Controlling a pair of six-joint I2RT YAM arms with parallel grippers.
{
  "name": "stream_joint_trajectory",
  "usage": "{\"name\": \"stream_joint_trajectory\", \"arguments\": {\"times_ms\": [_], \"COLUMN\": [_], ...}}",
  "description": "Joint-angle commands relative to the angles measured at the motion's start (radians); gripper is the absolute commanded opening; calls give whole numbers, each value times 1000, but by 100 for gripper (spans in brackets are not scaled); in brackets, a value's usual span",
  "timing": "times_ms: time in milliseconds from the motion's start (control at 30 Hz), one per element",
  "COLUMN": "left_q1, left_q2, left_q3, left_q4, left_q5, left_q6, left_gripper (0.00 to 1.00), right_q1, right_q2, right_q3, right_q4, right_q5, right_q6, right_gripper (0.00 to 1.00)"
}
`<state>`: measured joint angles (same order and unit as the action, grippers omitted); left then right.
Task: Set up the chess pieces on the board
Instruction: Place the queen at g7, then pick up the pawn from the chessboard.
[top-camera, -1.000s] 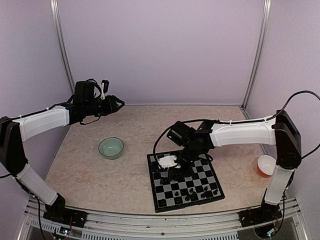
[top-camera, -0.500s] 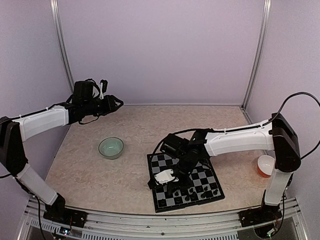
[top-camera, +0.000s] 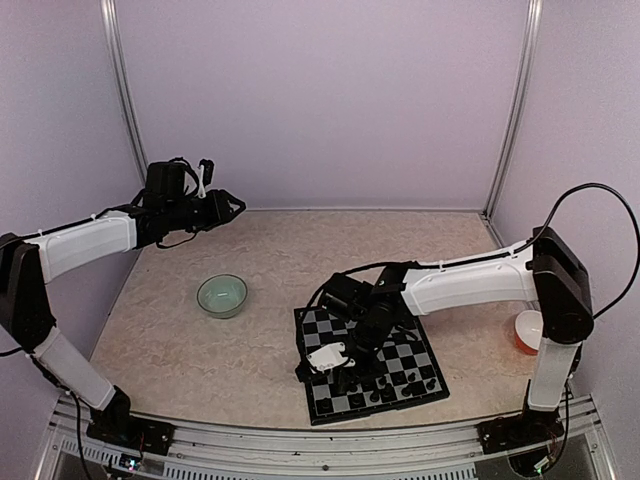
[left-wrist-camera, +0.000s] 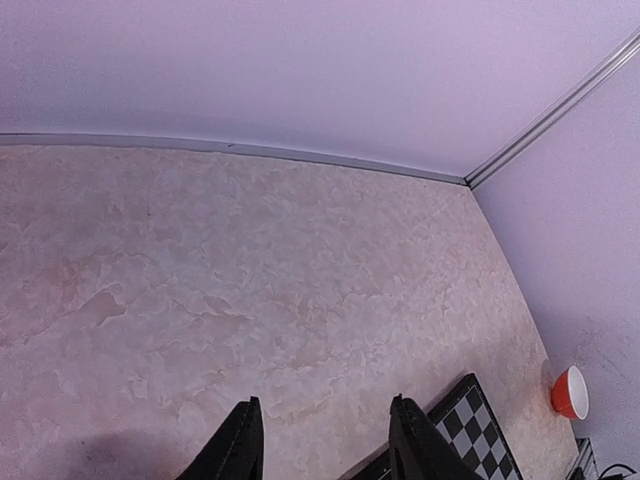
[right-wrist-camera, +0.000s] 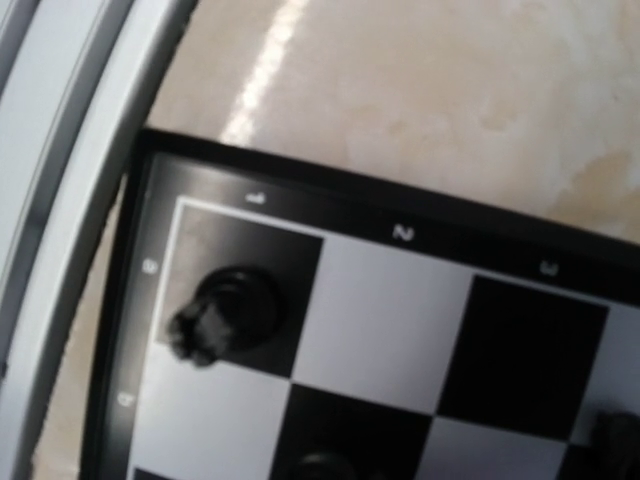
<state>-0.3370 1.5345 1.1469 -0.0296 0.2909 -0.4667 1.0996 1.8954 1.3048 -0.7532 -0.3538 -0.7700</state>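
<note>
The board (top-camera: 418, 343) lies at the near right of the table, and its near-left corner fills the right wrist view (right-wrist-camera: 390, 290). Several black chess pieces (top-camera: 388, 388) stand along its near rows. One piece (right-wrist-camera: 226, 312) stands alone on the dark corner square, with no finger touching it. My right gripper (top-camera: 336, 373) hangs low over that corner. Its fingers do not show in the right wrist view, and the top view is too small to show their gap. My left gripper (top-camera: 238, 207) is raised at the far left, open and empty (left-wrist-camera: 322, 402).
A pale green bowl (top-camera: 222, 295) sits left of the board. A red cup (top-camera: 530, 330) stands by the right wall and shows again in the left wrist view (left-wrist-camera: 569, 391). A metal rail runs along the table's near edge, close to the board's corner.
My right gripper has moved from the board's far-left part toward its near-left corner and come down. The left arm has stayed where it was.
</note>
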Motion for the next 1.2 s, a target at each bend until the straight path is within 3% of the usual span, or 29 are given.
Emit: {"name": "stream_joint_trajectory", "arguments": {"times_ms": [0, 267, 400, 700, 900, 1167], "left_q1": [8, 10, 10, 10, 9, 9], "left_q2": [0, 2, 3, 6, 5, 6], "left_q3": [8, 8, 8, 9, 10, 11], "left_q4": [22, 22, 21, 22, 22, 22], "left_q5": [20, 31, 46, 55, 60, 61], "left_q6": [-1, -4, -7, -8, -10, -10], "left_gripper": [44, 44, 43, 43, 43, 43], "right_q1": [5, -83, -104, -104, -104, -104], "right_q2": [-20, -52, -14, 81, 110, 106], "right_q3": [30, 100, 116, 164, 176, 173], "right_q4": [-23, -18, 26, 17, 12, -12], "right_q5": [-12, -5, 93, 90, 97, 80], "right_q6": [-4, 27, 57, 62, 62, 56], "right_gripper": [24, 27, 29, 35, 29, 7]}}
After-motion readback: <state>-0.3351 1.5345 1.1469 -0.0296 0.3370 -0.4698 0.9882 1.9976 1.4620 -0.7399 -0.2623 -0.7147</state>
